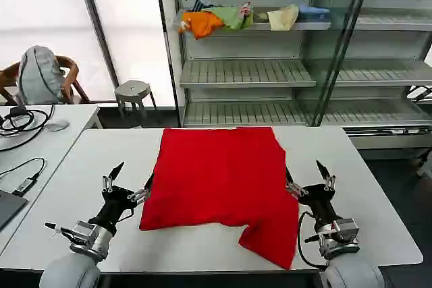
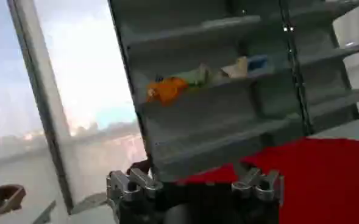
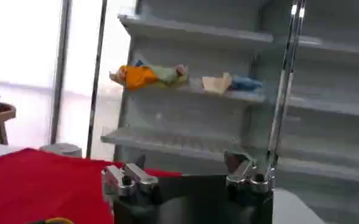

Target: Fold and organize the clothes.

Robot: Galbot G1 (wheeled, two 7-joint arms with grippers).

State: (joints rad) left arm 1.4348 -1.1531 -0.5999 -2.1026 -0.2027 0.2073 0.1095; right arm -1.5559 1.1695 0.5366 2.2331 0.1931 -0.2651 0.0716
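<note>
Red T-shirt (image 1: pixel 219 180) lying on the white worktop (image 1: pixel 378 187), partly folded: its upper portion forms a roughly square, flattened panel, while one loose corner at the near right hangs past the panel toward the worktop's front edge. The left end effector (image 1: pixel 132 181) hovers by the shirt's near-left edge with its fingers spread and nothing gripped; the right end effector (image 1: pixel 305 177) hovers just beside the shirt's right edge, likewise released. Judged from this layout, the sleeves do not appear fully tucked in, and the garment is not yet a compact bundle: the stray corner remains to be squared and at least one further fold is left. A pile of coloured garments (image 1: pixel 233 18) lies on the shelf (image 1: pixel 246 72) behind.
</note>
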